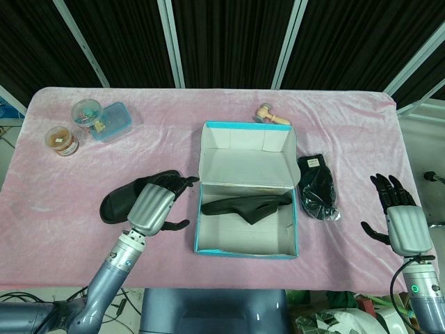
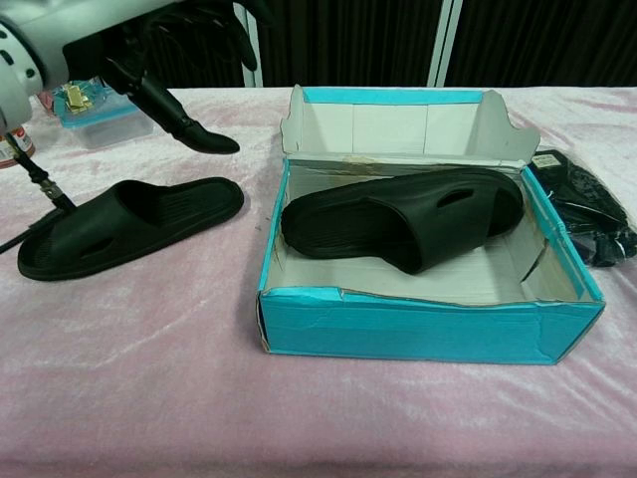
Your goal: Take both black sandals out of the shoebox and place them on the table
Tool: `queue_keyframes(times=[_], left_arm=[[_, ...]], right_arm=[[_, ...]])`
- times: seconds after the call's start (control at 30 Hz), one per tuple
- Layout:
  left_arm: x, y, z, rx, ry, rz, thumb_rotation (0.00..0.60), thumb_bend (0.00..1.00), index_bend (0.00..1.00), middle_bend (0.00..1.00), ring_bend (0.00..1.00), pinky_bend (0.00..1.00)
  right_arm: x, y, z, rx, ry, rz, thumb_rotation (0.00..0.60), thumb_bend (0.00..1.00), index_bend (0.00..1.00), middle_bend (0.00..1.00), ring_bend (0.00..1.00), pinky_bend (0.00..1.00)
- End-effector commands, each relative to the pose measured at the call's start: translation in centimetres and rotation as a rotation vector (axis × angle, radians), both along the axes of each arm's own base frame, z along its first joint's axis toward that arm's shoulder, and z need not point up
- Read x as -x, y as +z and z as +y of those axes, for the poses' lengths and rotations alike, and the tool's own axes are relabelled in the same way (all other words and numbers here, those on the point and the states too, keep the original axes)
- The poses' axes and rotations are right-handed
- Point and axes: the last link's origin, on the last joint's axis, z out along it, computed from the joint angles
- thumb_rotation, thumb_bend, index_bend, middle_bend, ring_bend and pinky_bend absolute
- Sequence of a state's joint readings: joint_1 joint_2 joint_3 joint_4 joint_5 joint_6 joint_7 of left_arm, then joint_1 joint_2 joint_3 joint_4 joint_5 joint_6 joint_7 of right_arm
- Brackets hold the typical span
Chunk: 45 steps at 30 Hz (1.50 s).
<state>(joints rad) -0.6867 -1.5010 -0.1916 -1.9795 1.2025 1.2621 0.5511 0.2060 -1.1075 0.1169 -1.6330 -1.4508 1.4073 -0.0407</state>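
Observation:
One black sandal (image 1: pixel 119 200) (image 2: pixel 127 223) lies flat on the pink table, left of the teal shoebox (image 1: pixel 243 250) (image 2: pixel 428 329). My left hand (image 1: pixel 157 204) (image 2: pixel 134 55) hovers over the sandal's end nearest the box, fingers spread and holding nothing. The second black sandal (image 1: pixel 245 207) (image 2: pixel 398 227) rests inside the box, leaning against the back wall. My right hand (image 1: pixel 401 218) is raised near the table's right edge, open and empty, well away from the box.
A black bagged bundle (image 1: pixel 318 188) (image 2: pixel 589 211) lies just right of the box. A small wooden mallet (image 1: pixel 271 116) sits behind the box. A blue lidded container (image 1: pixel 111 120) (image 2: pixel 95 105) and a round jar (image 1: pixel 61 139) stand at the far left.

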Motion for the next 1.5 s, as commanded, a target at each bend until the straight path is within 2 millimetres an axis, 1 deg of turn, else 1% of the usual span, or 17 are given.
queue_keyframes(times=[0.03,0.1,0.2,0.37,0.57,0.83,1.13,1.33,1.5], left_arm=[[-2.2,-1.5,0.2,0.060,-0.032,0.000,0.600,0.10,0.20,0.31,0.24,0.29],[-3.5,-2.8,0.6,0.096,-0.035,-0.004,0.600,0.11,0.18,0.30,0.24,0.29],[-4.8,-4.2,1.4,0.128,-0.019,0.015,0.600,0.11,0.16,0.28,0.24,0.29],[-6.9,-6.6,3.3,0.139,0.028,0.046,0.600,0.11,0.15,0.27,0.24,0.28],[-8.8,-9.0,3.9,0.195,0.063,0.064,0.600,0.11,0.14,0.27,0.24,0.28],[-9.8,-11.6,4.5,0.254,0.111,0.078,0.600,0.11,0.15,0.27,0.24,0.30],[-10.3,-13.2,4.4,0.286,0.122,0.082,0.600,0.11,0.15,0.27,0.24,0.30],[-10.4,-14.2,4.4,0.298,0.131,0.106,0.600,0.11,0.15,0.28,0.24,0.33],[-10.6,-15.7,4.7,0.276,0.144,0.144,0.600,0.13,0.15,0.28,0.26,0.39]], right_arm=[[-0.1,0.0,0.2,0.001,0.005,-0.001,0.600,0.10,0.00,0.06,0.01,0.20],[-0.1,0.0,0.3,0.003,0.006,-0.006,0.600,0.10,0.00,0.06,0.01,0.20],[0.0,0.1,0.4,0.006,0.005,-0.006,0.600,0.11,0.00,0.07,0.01,0.20],[0.2,0.2,0.4,0.006,0.000,-0.006,0.600,0.11,0.00,0.06,0.01,0.20],[0.2,0.3,0.5,0.008,0.001,-0.006,0.600,0.10,0.00,0.06,0.01,0.20],[0.4,0.7,0.6,0.018,-0.009,-0.006,0.600,0.11,0.00,0.07,0.01,0.20],[0.8,0.8,0.8,0.027,-0.023,-0.013,0.600,0.10,0.00,0.07,0.01,0.20],[1.0,0.9,1.0,0.037,-0.028,-0.019,0.600,0.11,0.00,0.07,0.01,0.20],[1.0,1.0,1.0,0.040,-0.026,-0.022,0.600,0.11,0.00,0.07,0.01,0.20]])
